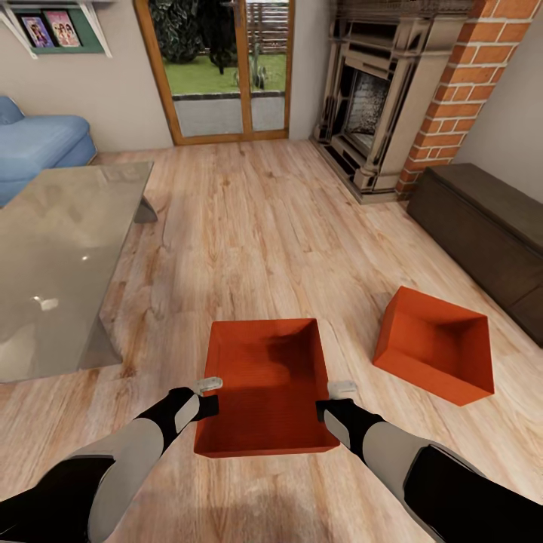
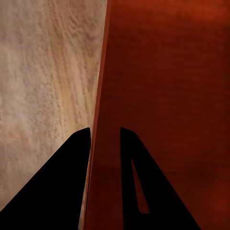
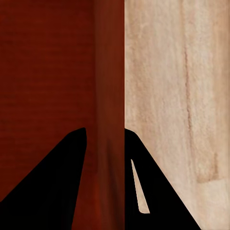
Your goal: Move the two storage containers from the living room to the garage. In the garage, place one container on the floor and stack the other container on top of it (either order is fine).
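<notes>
From the head camera, the near container (image 1: 265, 385) was held above the light wood plank floor (image 1: 256, 226) at six o'clock, with the left claw (image 1: 205, 396) at its nine o'clock wall and the right claw (image 1: 338, 400) at its three o'clock wall. The second container (image 1: 436, 343) lay tilted on the floor at four o'clock, well apart. A glass desk (image 1: 60, 256) stood at nine o'clock, a blue sofa (image 1: 38, 143) at ten, a brick fireplace (image 1: 377, 105) at one.

The left wrist camera showed the left claw (image 2: 104, 136) astride the orange wall, one finger (image 2: 130, 158) inside the bin, one outside, nearly closed on it.

The right wrist camera showed the right claw (image 3: 104, 136) likewise straddling its wall.

Judged from this, an uneven lift could tip the bin or let a thin wall slip out.
</notes>
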Controlling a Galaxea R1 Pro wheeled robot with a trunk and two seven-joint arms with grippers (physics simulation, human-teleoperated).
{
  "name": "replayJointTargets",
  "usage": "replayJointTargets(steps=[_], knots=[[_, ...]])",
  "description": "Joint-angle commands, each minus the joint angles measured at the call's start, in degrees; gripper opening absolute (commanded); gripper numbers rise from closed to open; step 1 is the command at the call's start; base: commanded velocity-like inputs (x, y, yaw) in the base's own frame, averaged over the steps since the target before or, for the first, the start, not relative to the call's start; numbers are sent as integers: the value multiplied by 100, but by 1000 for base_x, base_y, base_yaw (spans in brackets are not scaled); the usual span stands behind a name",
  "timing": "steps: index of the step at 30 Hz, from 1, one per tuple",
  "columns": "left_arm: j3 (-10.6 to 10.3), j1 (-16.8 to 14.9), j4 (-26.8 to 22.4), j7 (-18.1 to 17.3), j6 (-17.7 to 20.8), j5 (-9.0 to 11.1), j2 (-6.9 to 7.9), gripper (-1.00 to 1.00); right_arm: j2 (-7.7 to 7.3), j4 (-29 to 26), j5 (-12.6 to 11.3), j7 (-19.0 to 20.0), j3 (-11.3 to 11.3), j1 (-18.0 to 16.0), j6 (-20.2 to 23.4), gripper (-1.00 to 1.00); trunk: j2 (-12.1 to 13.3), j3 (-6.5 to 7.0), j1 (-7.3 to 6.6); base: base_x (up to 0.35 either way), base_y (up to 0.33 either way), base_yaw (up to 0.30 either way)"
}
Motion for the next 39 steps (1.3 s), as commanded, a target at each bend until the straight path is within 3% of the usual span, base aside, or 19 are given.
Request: replayJointTargets(steps=[1,39], knots=[[3,2,7,54,38,52,12,-100,-5,-46,15,18,60,-2,26,-100,40,15,-23,0,0,0],[3,2,7,54,38,52,12,-100,1,-51,15,27,68,-3,38,-100,1564,697,-858,0,0,0]])
